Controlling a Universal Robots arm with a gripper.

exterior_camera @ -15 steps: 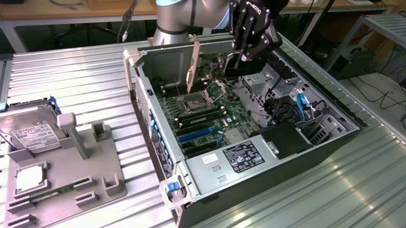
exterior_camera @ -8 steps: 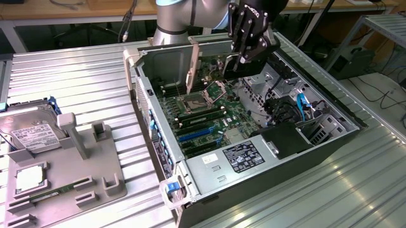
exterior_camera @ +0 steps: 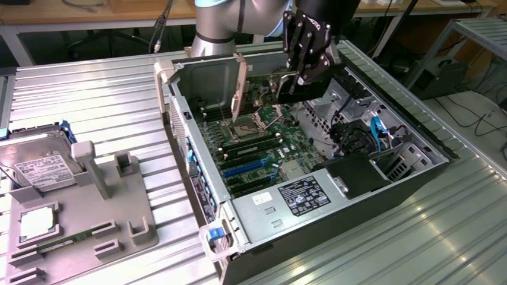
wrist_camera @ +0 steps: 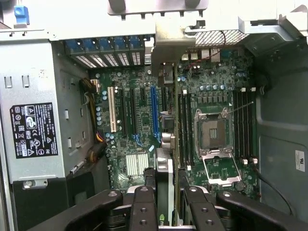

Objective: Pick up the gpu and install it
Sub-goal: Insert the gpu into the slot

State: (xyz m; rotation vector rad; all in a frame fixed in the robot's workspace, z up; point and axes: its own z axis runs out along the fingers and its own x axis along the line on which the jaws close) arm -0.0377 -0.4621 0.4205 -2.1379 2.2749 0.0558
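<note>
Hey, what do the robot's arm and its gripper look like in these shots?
The arm is a smooth silver-grey tube with a light blue cap at a joint. The gripper is black, built from flat linked bars with round pivot pins, and has small pale lettering too small to read. In the wrist view its fingers are matte black with rounded knuckles.

Even overhead light; glare whitens the ribbed table (exterior_camera: 443, 231) and the case rim (wrist_camera: 96, 19). My fingers (wrist_camera: 144, 207), closed on the gpu (wrist_camera: 163, 168), lie in foreground shadow.
</note>
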